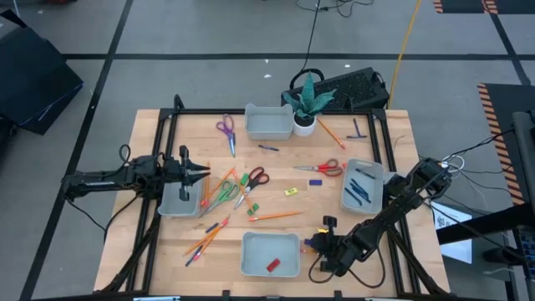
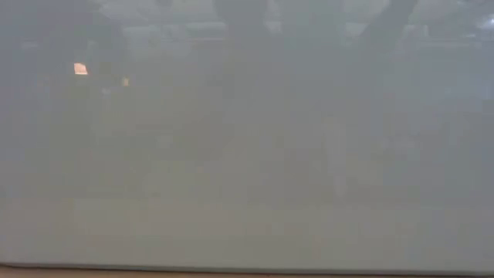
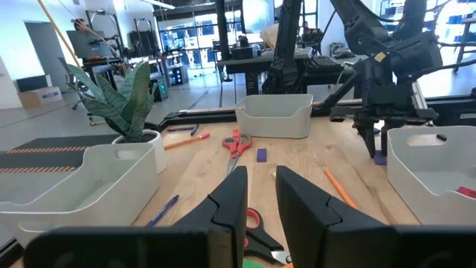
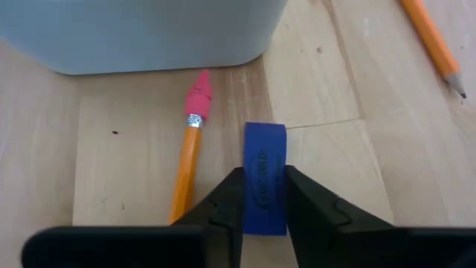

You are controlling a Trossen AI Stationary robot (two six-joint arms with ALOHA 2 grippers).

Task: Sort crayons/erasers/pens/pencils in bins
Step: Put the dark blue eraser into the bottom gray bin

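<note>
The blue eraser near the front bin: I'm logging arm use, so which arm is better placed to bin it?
The right. Its gripper is already closed on the blue eraser, beside the front bin. The left gripper hovers over the left bin, empty.

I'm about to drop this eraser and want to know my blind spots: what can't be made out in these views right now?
- Low view: all grey haze, nothing readable.
- High view: the right hand partly hides the blue eraser it grips; the right wrist view shows more of it.
- Right wrist view: the bin interior is hidden behind its wall; the pencil is cut off by the fingers.
- Left wrist view: the open left hand blocks the table beneath it.
</note>
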